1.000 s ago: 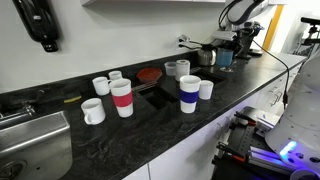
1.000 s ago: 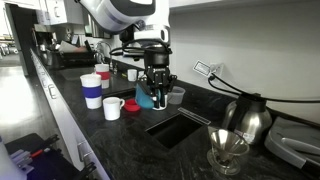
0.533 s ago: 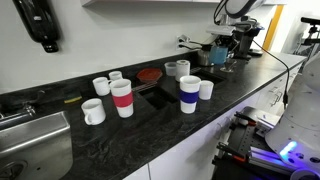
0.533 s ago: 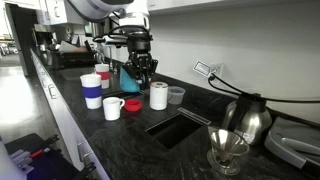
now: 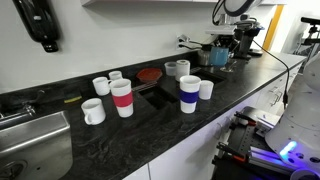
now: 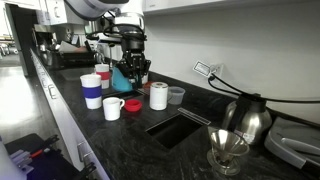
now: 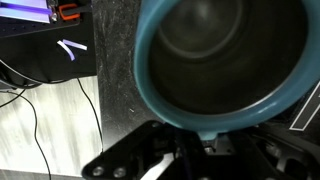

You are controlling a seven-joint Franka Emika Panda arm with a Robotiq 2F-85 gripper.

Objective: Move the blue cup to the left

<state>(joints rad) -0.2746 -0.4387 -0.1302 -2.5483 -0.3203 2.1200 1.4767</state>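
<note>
The blue cup was up in your gripper, near the wall. It seemed to hang clear of the bench, tipped a little. In the wrist view the cup filled most of the picture, mouth toward the camera and apparently empty. The gripper was clamped on its handle.

You were likely dealing with something stiff, glazed and slick. It would not give under the jaws, and it would probably chip if it dropped onto the hard bench. It looked light, but a pinch on the handle left the body free to swing, so a slow, level carry suited it. A deeper bite on the handle would have held it better.

Around it stood a red dish, a plain white cup, a white mug and a blue-banded cup, all close enough to clip when setting down.
</note>
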